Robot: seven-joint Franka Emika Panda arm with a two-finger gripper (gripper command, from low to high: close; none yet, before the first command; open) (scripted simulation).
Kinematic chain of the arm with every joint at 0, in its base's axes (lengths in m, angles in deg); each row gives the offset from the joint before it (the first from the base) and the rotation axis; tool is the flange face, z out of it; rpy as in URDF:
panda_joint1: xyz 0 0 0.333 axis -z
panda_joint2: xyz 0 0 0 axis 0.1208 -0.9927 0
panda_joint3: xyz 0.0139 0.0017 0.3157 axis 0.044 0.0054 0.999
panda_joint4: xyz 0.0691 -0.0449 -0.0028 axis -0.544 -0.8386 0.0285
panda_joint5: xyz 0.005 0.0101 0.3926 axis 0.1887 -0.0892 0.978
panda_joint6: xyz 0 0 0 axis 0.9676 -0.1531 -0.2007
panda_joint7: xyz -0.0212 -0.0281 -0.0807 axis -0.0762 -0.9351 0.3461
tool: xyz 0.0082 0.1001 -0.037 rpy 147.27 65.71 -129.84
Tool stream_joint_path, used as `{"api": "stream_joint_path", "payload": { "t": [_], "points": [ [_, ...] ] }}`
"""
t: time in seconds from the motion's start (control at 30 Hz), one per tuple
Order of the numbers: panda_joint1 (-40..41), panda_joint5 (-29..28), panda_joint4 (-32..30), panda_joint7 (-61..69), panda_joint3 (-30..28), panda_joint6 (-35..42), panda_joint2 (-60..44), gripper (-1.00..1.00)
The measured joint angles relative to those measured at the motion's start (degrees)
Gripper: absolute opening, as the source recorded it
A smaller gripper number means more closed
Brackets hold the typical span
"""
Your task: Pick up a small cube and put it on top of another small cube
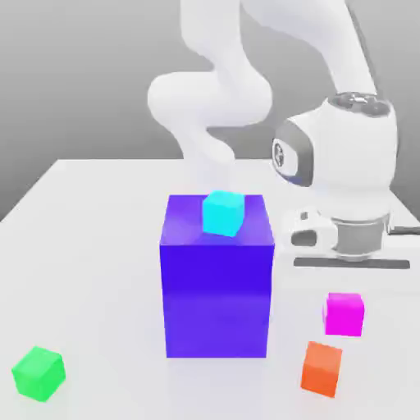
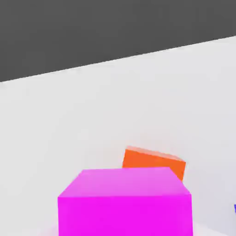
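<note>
The small magenta cube [image 1: 344, 313] sits near the orange cube [image 1: 321, 369], right of the blue-purple block [image 1: 217, 279]. The gripper's fingers are apart, with the magenta cube between them.

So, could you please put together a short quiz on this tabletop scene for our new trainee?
1. True or false: the cyan cube rests on top of the big blue-purple block.
2. Which small cube lies nearest the magenta cube: A green, B orange, C cyan?
3. Fill in: the green cube sits on the white ____, at the exterior view's left.

Key: 1 true. 2 B, the orange cube. 3 table.
</note>
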Motion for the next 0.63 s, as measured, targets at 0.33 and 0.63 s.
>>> {"api": "stream_joint_path", "payload": {
  "t": [0.33, 0.63],
  "points": [
    [17.1, 0.1, 5.4, 6.5, -14.2, 5.6, -2.4, -1.00],
    [22.4, -1.1, 7.6, 7.8, -19.6, -0.3, -13.0, 1.00]
  ]
}}
